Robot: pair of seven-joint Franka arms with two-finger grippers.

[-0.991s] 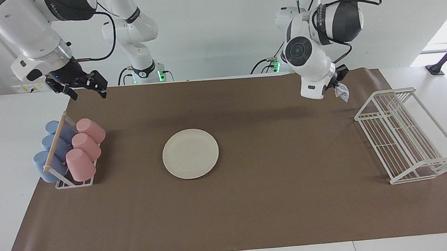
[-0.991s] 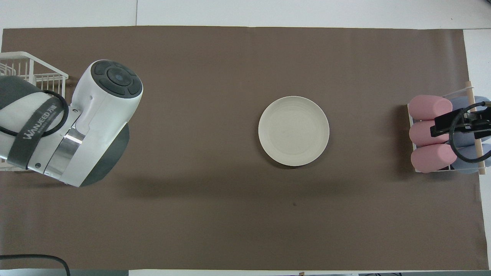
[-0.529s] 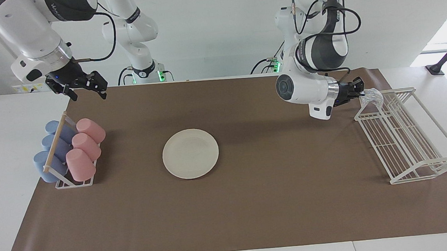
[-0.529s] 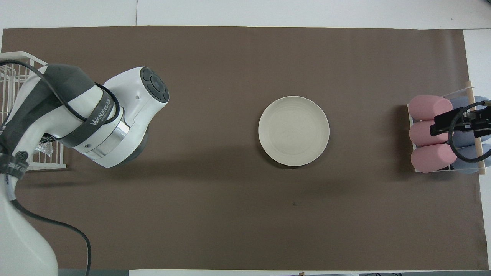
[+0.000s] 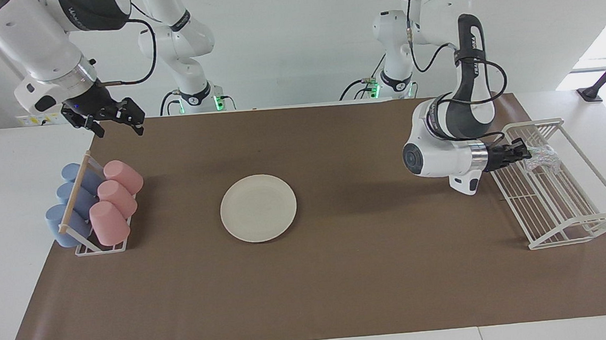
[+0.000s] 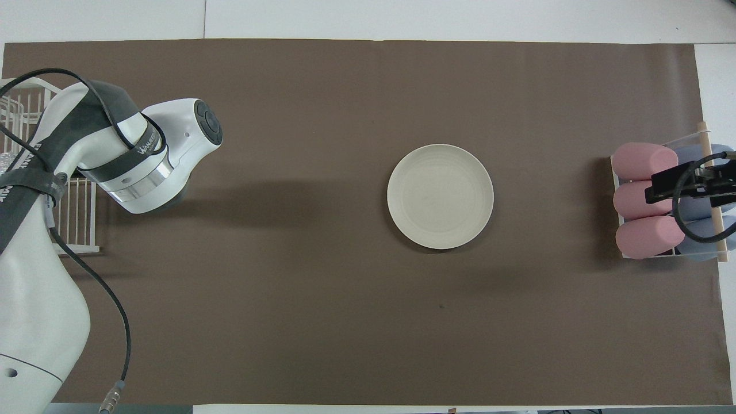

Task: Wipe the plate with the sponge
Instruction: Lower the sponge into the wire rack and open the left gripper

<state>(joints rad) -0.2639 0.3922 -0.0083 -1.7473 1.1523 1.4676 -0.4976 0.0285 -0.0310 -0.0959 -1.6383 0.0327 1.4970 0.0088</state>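
The cream-white plate (image 5: 258, 208) lies flat in the middle of the brown mat and also shows in the overhead view (image 6: 440, 196). My left gripper (image 5: 527, 152) points sideways into the white wire rack (image 5: 579, 225) at the left arm's end of the table. It is shut on the silvery, wrinkly sponge (image 5: 543, 160), which hangs inside the rack. In the overhead view the left arm hides this gripper and the sponge. My right gripper (image 5: 119, 128) is open and empty, waiting in the air over the cup holder (image 6: 690, 185).
A small holder with pink cups (image 5: 113, 204) and blue cups (image 5: 70, 202) lying on their sides stands at the right arm's end of the mat. The brown mat (image 5: 342, 274) covers most of the table.
My left arm has swung down and outward with the sponge, from above the mat's edge into the wire rack. The right arm and the plate have not moved.
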